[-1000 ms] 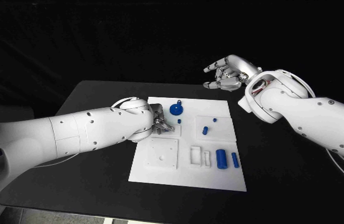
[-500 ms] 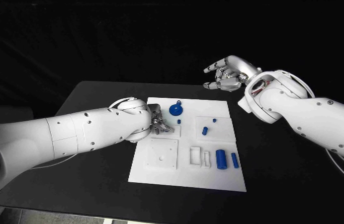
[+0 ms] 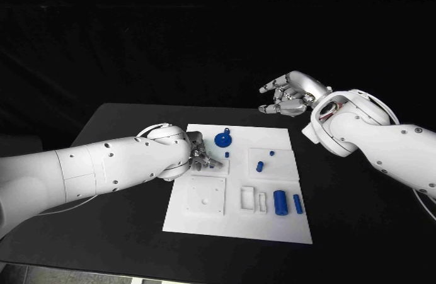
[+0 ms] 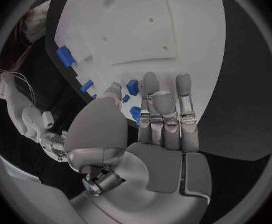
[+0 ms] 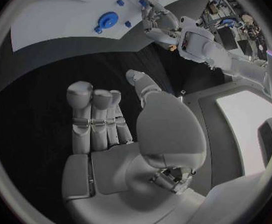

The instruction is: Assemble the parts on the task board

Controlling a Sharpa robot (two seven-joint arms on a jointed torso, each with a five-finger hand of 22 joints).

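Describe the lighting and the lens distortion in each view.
Head view: straight edges; the white task board is bright against the black table, the background dark. Left wrist view: fisheye bends the board's edges round the left hand. Right wrist view: same curving, with the right hand evenly lit.

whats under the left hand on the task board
The left hand sits low over the task board beside a small blue part near its fingertips. Whether it grips anything is hidden by the hand and arm.
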